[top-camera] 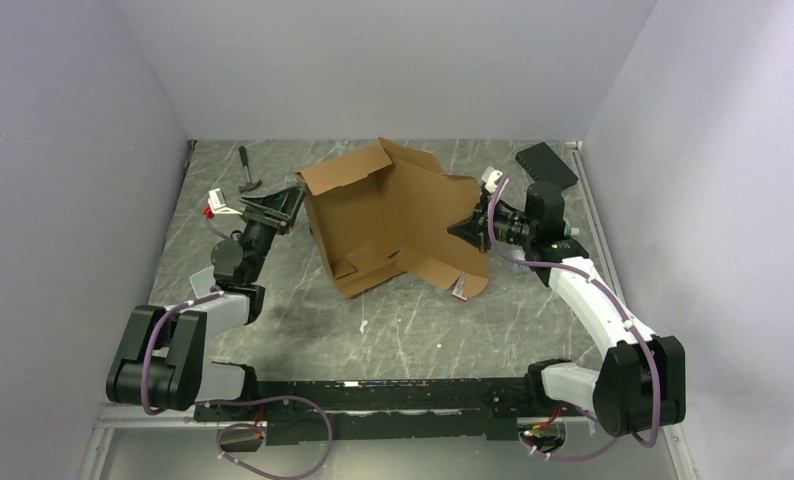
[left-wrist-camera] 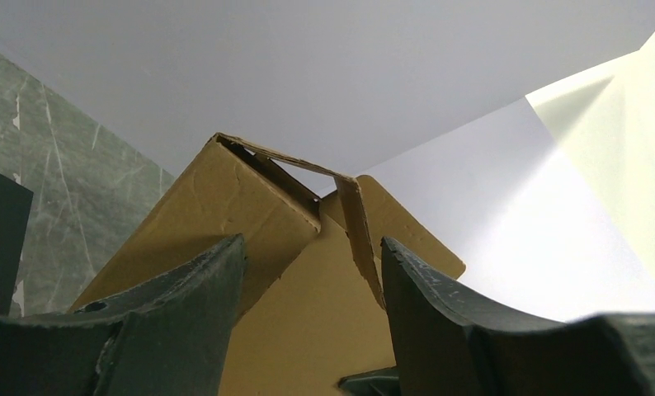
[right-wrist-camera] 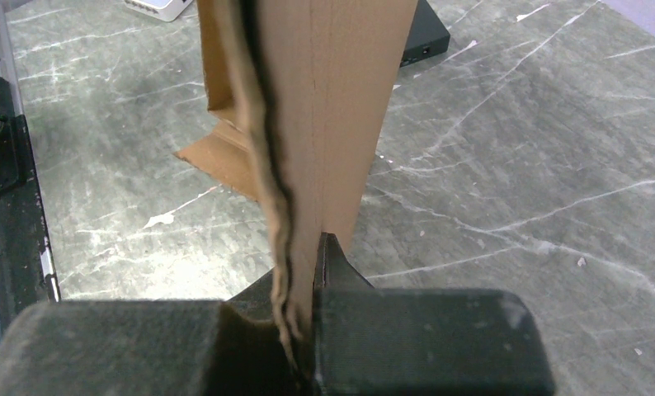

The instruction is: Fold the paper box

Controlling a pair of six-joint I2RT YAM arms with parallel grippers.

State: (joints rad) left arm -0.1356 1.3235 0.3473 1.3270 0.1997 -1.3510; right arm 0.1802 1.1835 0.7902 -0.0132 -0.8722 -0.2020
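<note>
The paper box (top-camera: 393,215), plain brown cardboard, stands half folded in the middle of the table, with its left wall raised and its flaps loose. My left gripper (top-camera: 289,204) is open at the box's left wall. In the left wrist view its fingers (left-wrist-camera: 184,305) straddle a corner of the box (left-wrist-camera: 225,206), and a thin flap edge lies close to the right finger. My right gripper (top-camera: 470,228) is shut on the box's right panel. In the right wrist view the jaws (right-wrist-camera: 299,285) pinch the upright cardboard edge (right-wrist-camera: 341,99).
A flat black box (top-camera: 545,165) lies at the back right and another shows in the right wrist view (right-wrist-camera: 427,33). A black hammer-like tool (top-camera: 248,172) lies at the back left. A small white scrap (top-camera: 363,326) lies in front of the box. Walls close in on three sides.
</note>
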